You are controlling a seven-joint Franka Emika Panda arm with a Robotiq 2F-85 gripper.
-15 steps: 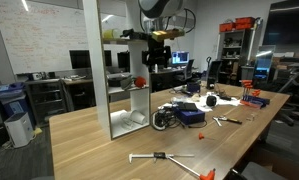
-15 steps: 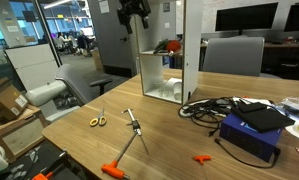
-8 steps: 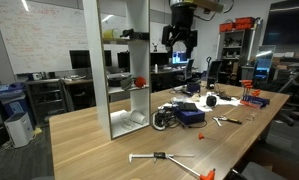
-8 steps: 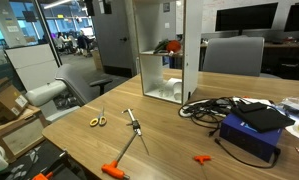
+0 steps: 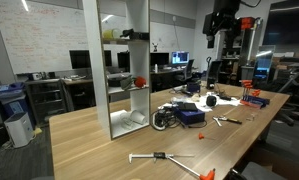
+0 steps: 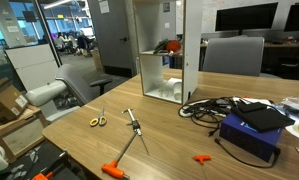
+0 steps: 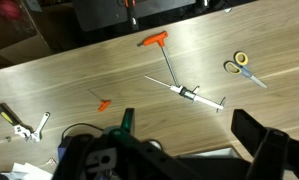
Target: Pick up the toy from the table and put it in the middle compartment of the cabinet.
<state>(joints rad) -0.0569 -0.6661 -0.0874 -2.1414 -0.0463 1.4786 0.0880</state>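
The small red toy (image 5: 139,82) sits on a shelf board inside the middle compartment of the tall white cabinet (image 5: 93,70), which stands on the wooden table (image 5: 99,140). The cabinet also shows in an exterior view (image 6: 192,45). My gripper (image 5: 221,22) hangs high up, far to the right of the cabinet and well apart from the toy. In the wrist view the gripper (image 7: 194,148) is open and empty, looking down on the tabletop (image 7: 79,70) from a height. The arm is out of an exterior view.
On the table lie calipers (image 7: 184,90), an orange-handled tool (image 7: 159,42), scissors (image 7: 241,63) and a small orange piece (image 7: 103,104). A tangle of black cables (image 5: 167,116) and a blue box (image 6: 251,132) sit beside the cabinet. Office chairs and desks surround the table.
The arm has swung away from the cabinet, up and far to the right in an exterior view, and has left the other exterior view. The toy stays in the cabinet.
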